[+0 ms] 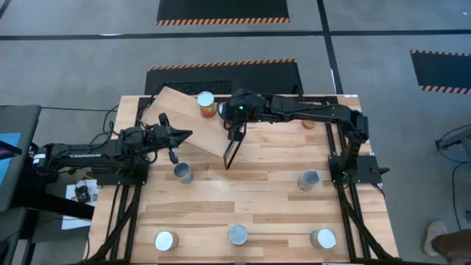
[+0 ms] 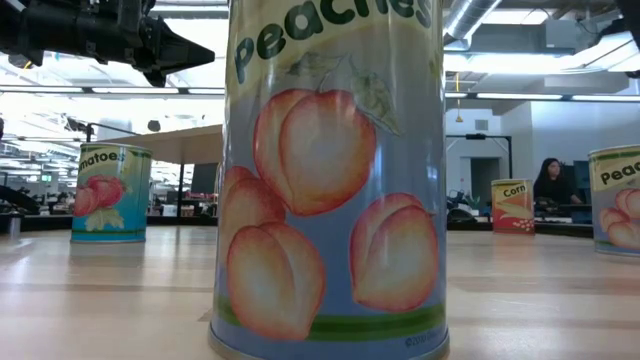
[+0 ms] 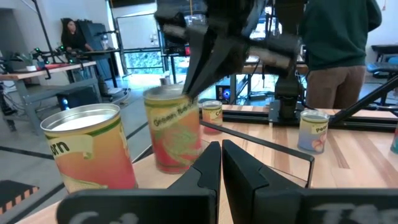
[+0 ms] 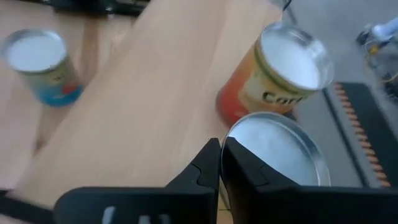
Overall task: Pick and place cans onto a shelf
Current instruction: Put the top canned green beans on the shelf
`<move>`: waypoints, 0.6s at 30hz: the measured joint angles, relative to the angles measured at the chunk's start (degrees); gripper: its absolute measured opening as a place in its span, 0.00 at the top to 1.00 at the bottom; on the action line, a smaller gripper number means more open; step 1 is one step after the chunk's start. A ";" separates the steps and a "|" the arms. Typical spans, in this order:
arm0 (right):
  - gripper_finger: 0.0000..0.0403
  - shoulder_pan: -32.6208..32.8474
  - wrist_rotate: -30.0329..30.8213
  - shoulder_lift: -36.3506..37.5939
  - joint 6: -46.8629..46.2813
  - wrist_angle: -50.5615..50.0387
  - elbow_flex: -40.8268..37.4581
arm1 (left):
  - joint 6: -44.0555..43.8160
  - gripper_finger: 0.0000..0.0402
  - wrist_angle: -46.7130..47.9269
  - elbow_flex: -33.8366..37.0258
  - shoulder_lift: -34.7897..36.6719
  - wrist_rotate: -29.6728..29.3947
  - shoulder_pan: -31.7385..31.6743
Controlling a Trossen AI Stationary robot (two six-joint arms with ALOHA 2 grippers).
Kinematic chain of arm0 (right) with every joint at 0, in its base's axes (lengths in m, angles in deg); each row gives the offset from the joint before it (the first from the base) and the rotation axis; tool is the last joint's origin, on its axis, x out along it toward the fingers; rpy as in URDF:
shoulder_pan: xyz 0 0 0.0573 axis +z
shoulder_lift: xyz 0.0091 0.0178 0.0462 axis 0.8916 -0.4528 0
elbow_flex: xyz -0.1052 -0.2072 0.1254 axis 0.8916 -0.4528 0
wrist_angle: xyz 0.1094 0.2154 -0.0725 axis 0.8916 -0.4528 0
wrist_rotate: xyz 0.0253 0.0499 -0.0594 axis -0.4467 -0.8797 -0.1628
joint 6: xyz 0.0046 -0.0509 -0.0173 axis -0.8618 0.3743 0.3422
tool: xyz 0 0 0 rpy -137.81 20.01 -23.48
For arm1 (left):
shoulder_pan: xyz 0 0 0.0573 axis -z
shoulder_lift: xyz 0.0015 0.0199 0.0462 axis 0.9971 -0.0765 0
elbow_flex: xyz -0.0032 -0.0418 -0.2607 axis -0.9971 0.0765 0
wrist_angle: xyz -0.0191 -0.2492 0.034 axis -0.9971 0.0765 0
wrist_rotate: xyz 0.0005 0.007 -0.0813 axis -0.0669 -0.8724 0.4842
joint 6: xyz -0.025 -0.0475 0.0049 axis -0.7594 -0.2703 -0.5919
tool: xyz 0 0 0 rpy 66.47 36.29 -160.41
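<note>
Two cans (image 3: 174,130) up on the shelf (image 1: 180,110) already, one right below the right tool (image 4: 221,155), fingers pinched together over its lid (image 4: 273,152). Looks like six left on the surface (image 1: 257,199). Left tool (image 1: 184,135) closed too, hovering nearby.

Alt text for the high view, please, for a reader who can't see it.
Seen from above, the right gripper hangs over the slanted plywood shelf, next to a can standing on it. The left gripper waits at the shelf's other side, jaws shut. Six more cans stand across the slatted table.
</note>
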 joint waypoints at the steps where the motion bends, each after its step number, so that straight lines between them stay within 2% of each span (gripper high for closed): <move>1: 0.90 -0.20 -0.03 -0.21 0.11 -0.36 0.07 | 0.00 0.99 0.00 0.00 0.01 -0.02 0.00; 18: 0.76 -0.32 0.06 -1.02 0.91 1.45 0.13 | 0.07 0.99 0.23 0.00 -0.01 0.00 0.00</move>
